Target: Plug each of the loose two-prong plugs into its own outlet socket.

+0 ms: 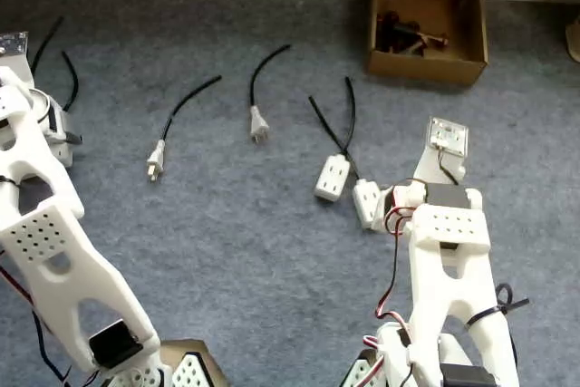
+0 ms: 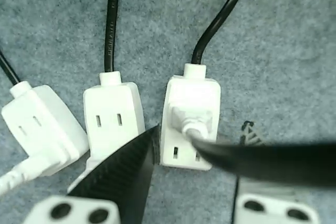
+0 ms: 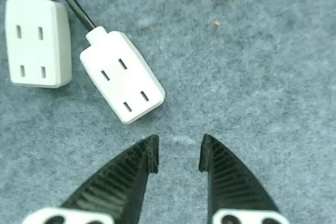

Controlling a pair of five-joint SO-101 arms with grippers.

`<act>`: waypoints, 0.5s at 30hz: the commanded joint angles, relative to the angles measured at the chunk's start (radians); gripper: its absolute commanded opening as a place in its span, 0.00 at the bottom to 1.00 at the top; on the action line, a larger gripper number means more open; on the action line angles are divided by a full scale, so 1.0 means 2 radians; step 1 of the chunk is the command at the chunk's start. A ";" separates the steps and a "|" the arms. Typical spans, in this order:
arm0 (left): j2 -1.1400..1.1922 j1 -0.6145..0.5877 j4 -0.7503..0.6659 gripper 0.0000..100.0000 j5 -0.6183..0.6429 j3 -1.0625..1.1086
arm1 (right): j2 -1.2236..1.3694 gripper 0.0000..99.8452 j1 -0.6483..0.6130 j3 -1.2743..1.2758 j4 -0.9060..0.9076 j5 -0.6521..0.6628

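2 plugs [image 1: 156,160], lengthwise front-to-back, prongs [image 1: 154,176] nearward

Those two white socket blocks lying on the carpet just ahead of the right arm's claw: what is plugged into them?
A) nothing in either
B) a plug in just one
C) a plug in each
A: in the right wrist view, one socket block and the other socket block, lying ahead of the right gripper, both show bare slots with only their own black cords attached.
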 commanded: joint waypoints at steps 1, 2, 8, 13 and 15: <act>-0.012 -0.004 0.016 0.23 0.002 -0.026 | -0.013 0.14 0.005 -0.003 -0.009 0.008; -0.013 -0.004 0.022 0.23 0.002 -0.027 | -0.013 0.14 0.005 -0.003 -0.009 0.008; -0.012 -0.003 0.087 0.23 0.002 -0.075 | -0.013 0.14 0.005 -0.003 -0.009 0.008; -0.012 -0.001 0.149 0.23 0.002 -0.143 | -0.013 0.14 0.005 -0.003 -0.009 0.008; -0.012 -0.001 0.149 0.23 0.002 -0.144 | -0.013 0.14 0.005 -0.003 -0.009 0.008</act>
